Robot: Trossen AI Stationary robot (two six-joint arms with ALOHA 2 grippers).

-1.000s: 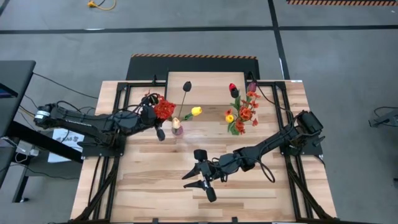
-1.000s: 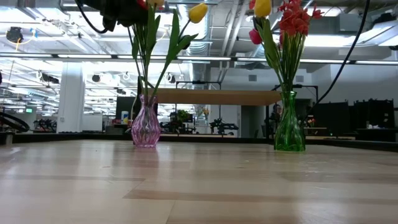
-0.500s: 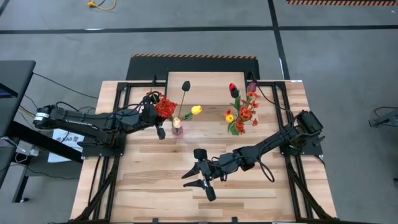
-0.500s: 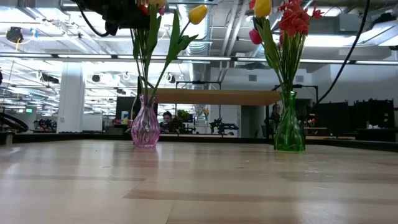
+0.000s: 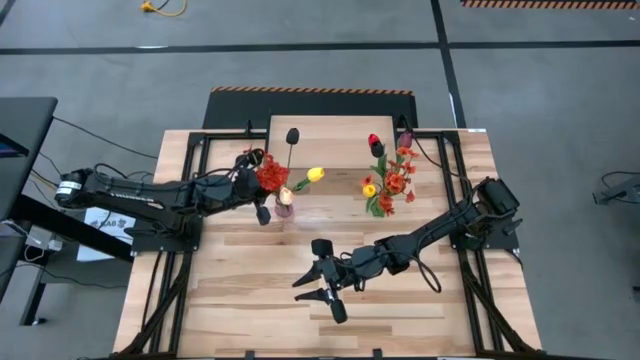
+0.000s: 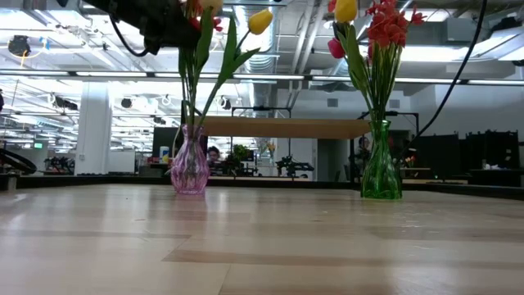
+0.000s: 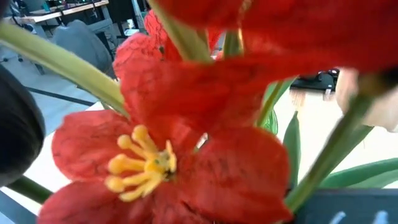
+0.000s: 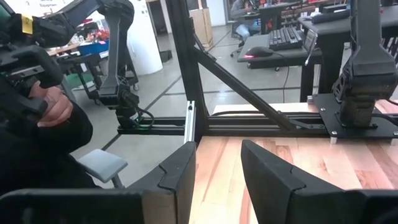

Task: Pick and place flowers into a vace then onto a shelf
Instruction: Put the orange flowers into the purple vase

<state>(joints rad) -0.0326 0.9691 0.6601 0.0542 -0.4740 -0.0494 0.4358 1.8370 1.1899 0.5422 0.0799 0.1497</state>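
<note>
A pink glass vase (image 5: pixel 284 209) stands on the table with a yellow tulip (image 5: pixel 316 176), a dark maroon tulip (image 5: pixel 292 135) and a red blossom spray (image 5: pixel 268 175) rising from it. My left gripper (image 6: pixel 168 20) is shut at the spray, whose red blossoms (image 7: pixel 168 155) fill the left wrist view. A green vase (image 6: pixel 381 168) at the right holds more flowers (image 5: pixel 388 180). The shelf (image 5: pixel 330 130) stands behind both vases. My right gripper (image 5: pixel 318 297) waits open over the near middle of the table, touching nothing. My left gripper is shut on the red blossom spray just below its blossoms (image 5: pixel 262 183), coming in about level from the table's left. The blossoms hide the fingertips, so the exact spot of contact does not show. The spray's stem (image 6: pixel 190 82) runs down to the pink vase's mouth.
Black frame rails (image 5: pixel 190 200) run along the table's left and right sides. Bare wood planks (image 5: pixel 230 290) lie in front of the vases. A person sits beyond the table's edge (image 8: pixel 37 130) in the right wrist view.
My left gripper has shifted a little toward the table's right with the red blossom spray, closing in on the pink vase. The stems in that vase have tilted and the dark maroon tulip head has swung slightly toward the left. The right arm has kept still.
</note>
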